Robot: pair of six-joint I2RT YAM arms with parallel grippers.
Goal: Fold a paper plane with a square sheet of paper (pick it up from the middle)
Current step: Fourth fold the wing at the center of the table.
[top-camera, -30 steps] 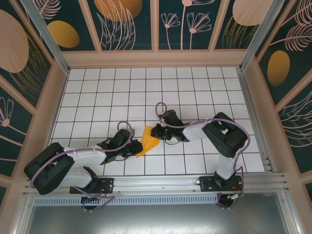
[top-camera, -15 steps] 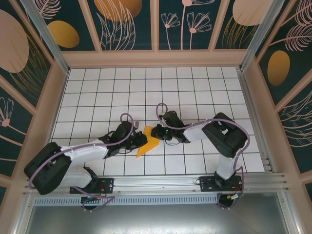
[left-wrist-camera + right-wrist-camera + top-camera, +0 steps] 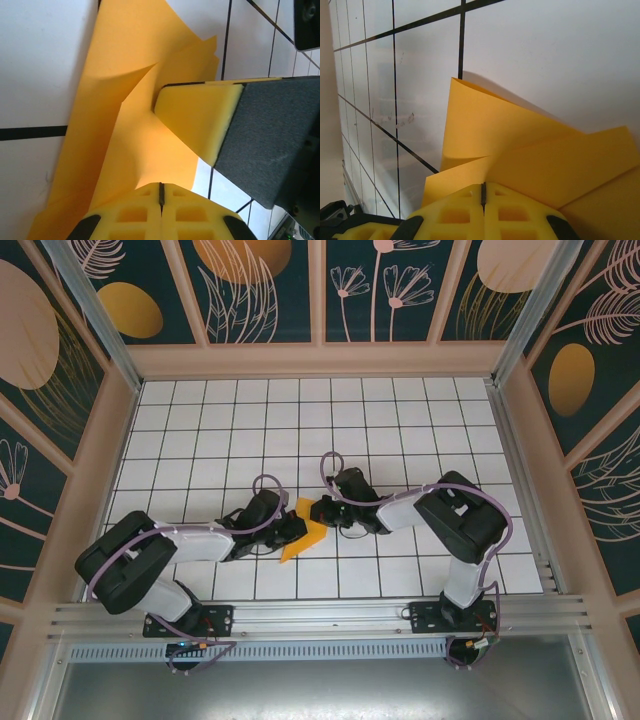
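Paper plane [image 3: 115, 150] of thin matt creased paper, table [image 3: 545, 50] smooth, slightly glossy; front rail [image 3: 320, 612] bare metal

White-and-black arms [image 3: 190, 540] trail lilac cables [image 3: 265, 477], with yellow jaws.

I see the folded paper [image 3: 303, 530] is plain orange-yellow, the table [image 3: 400, 420] white with a black grid, the wallpaper [image 3: 350, 290] dark teal with orange ovals (pale line-drawn leaves too).
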